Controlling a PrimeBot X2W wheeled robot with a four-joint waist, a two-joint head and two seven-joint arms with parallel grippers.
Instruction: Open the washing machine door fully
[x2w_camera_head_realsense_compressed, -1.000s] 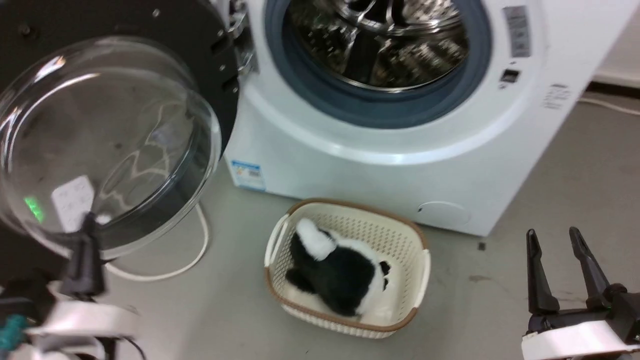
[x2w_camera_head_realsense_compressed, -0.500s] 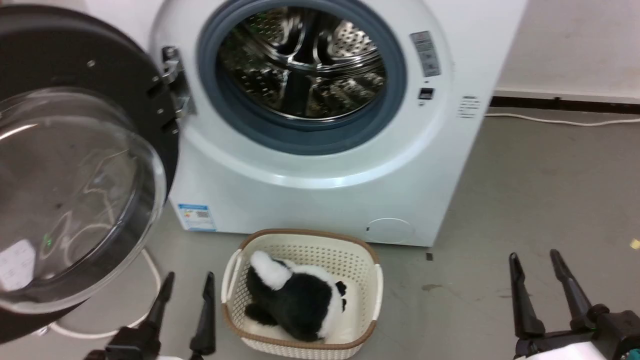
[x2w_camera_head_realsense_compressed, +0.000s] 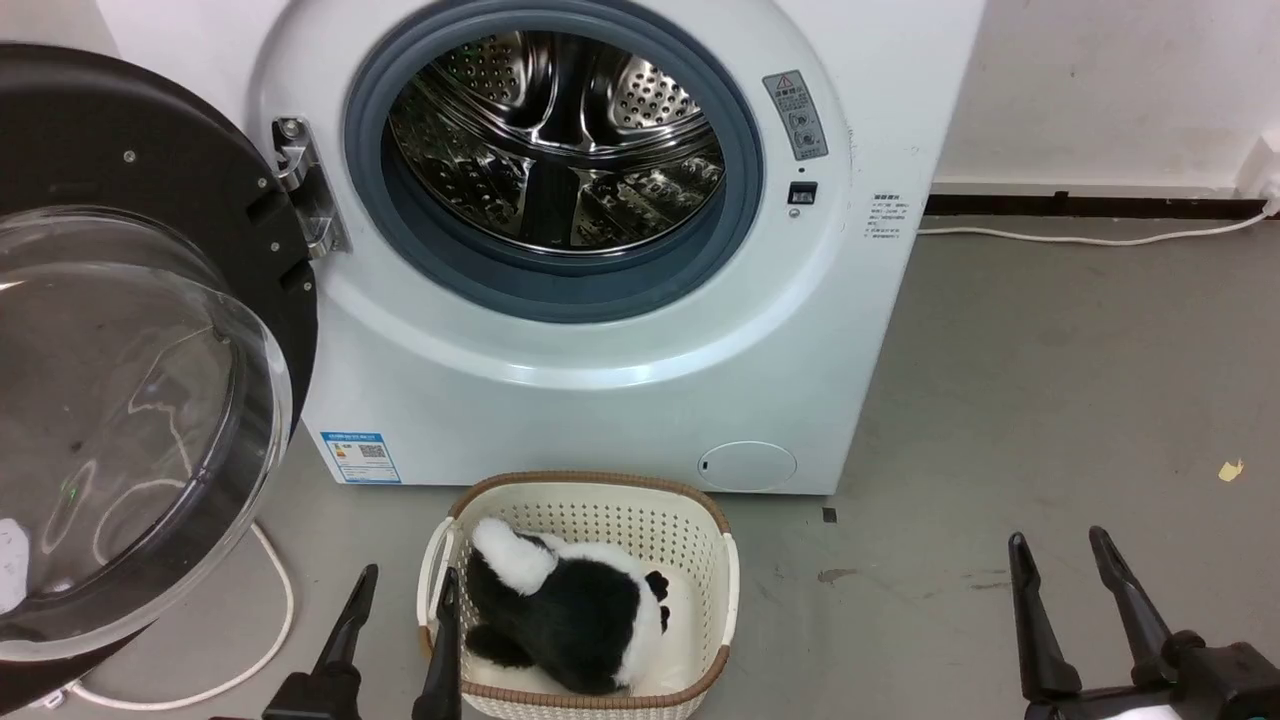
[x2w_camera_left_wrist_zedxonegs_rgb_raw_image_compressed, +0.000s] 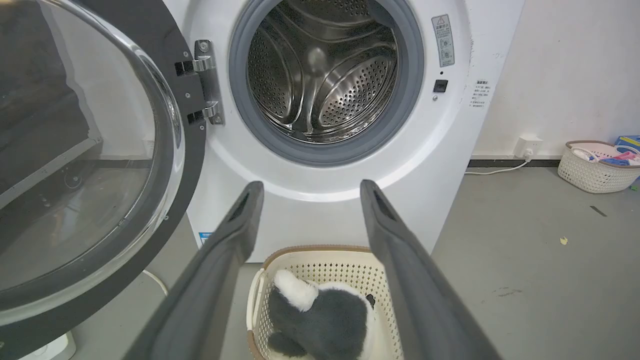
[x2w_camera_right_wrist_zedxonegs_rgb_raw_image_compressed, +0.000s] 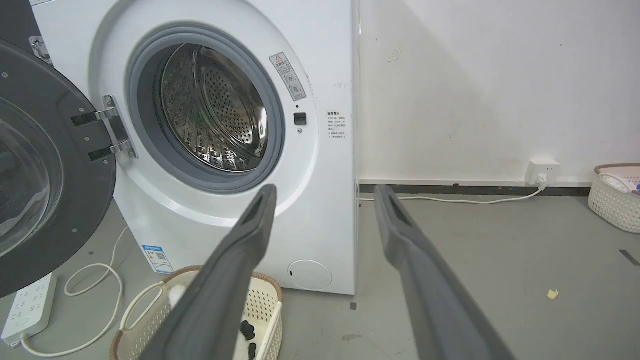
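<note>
Left gripper (x2w_camera_head_realsense_compressed: 410, 582) and right gripper (x2w_camera_head_realsense_compressed: 1058, 542) hover low over the floor, fingers spread wide, holding nothing. The washing machine (x2w_camera_head_realsense_compressed: 560, 400) faces the robot with its steel drum (x2w_camera_head_realsense_compressed: 550, 140) uncovered. The washing machine door (x2w_camera_head_realsense_compressed: 130, 400) stands swung out at the left on its metal hinge (x2w_camera_head_realsense_compressed: 305, 195), upright, with the bulging clear glass bowl turned toward the robot inside a glossy black ring. A basket (x2w_camera_head_realsense_compressed: 590, 481) holding a black-and-white plush toy (x2w_camera_head_realsense_compressed: 570, 620) sits just before the machine.
</note>
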